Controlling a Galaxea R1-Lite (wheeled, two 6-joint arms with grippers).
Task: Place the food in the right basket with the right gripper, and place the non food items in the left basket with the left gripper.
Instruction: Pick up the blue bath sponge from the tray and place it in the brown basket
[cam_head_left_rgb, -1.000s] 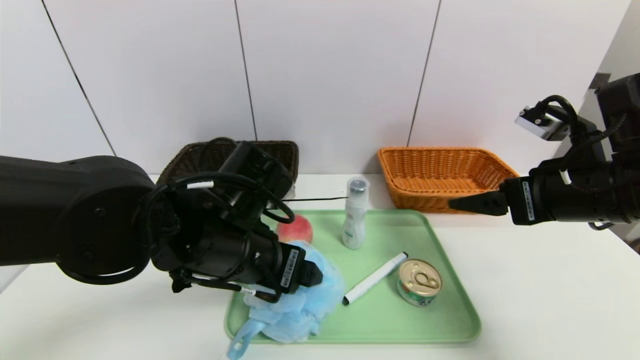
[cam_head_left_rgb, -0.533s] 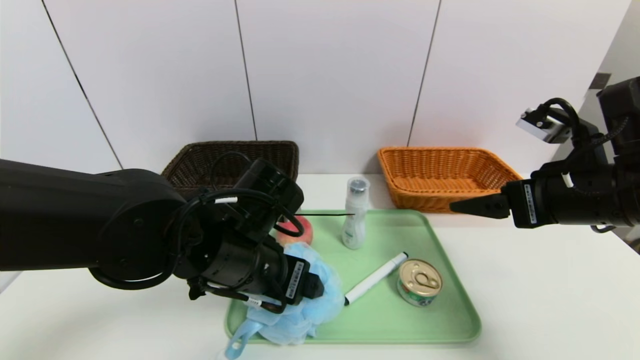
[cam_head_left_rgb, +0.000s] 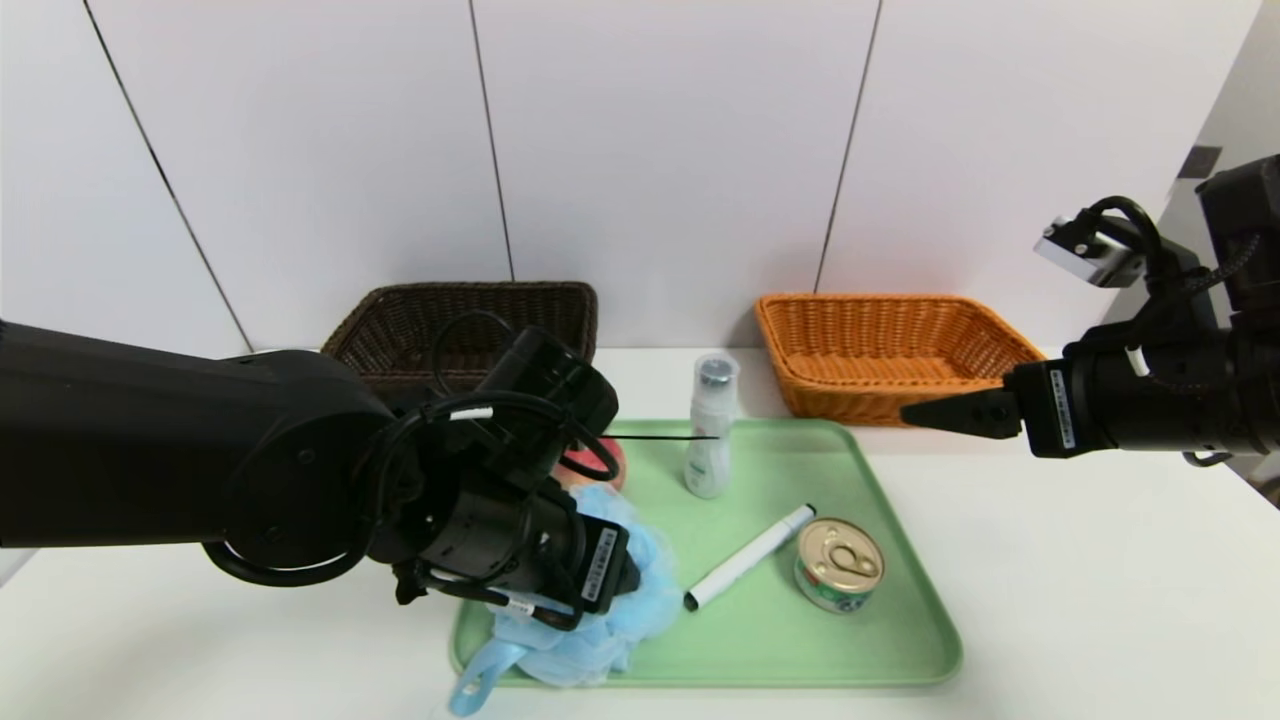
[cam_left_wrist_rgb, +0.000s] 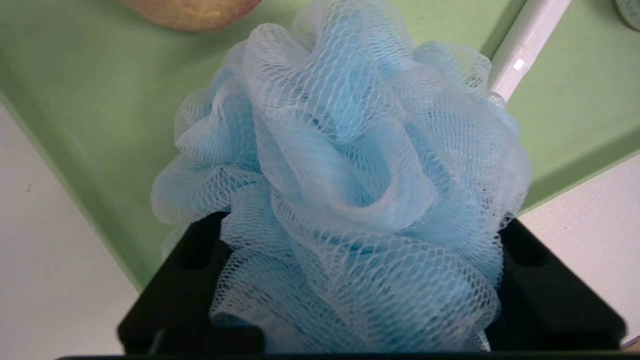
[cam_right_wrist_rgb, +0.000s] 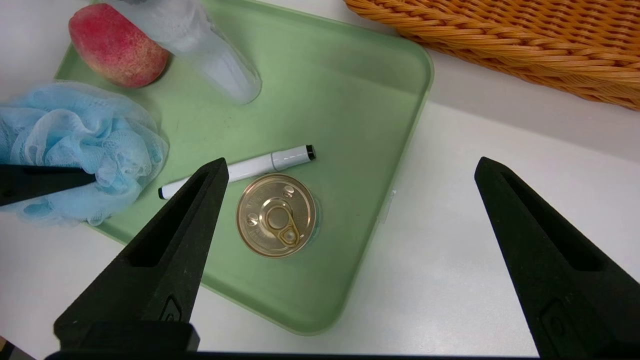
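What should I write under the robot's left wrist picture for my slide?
Left gripper around the fluffy light-blue mesh bath puff on the pale green plastic tray.

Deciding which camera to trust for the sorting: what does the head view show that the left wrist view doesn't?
Head only: both baskets, dark and orange, the bottle, the whole can, the right end effector.
Left wrist only: the puff's mesh filling the space between the left end effector's fingers.
Both: puff, peach, marker, tray.

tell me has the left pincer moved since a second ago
Yes. The left pincer has sunk lower and rightward over the green tray, pressing into the blue bath puff.
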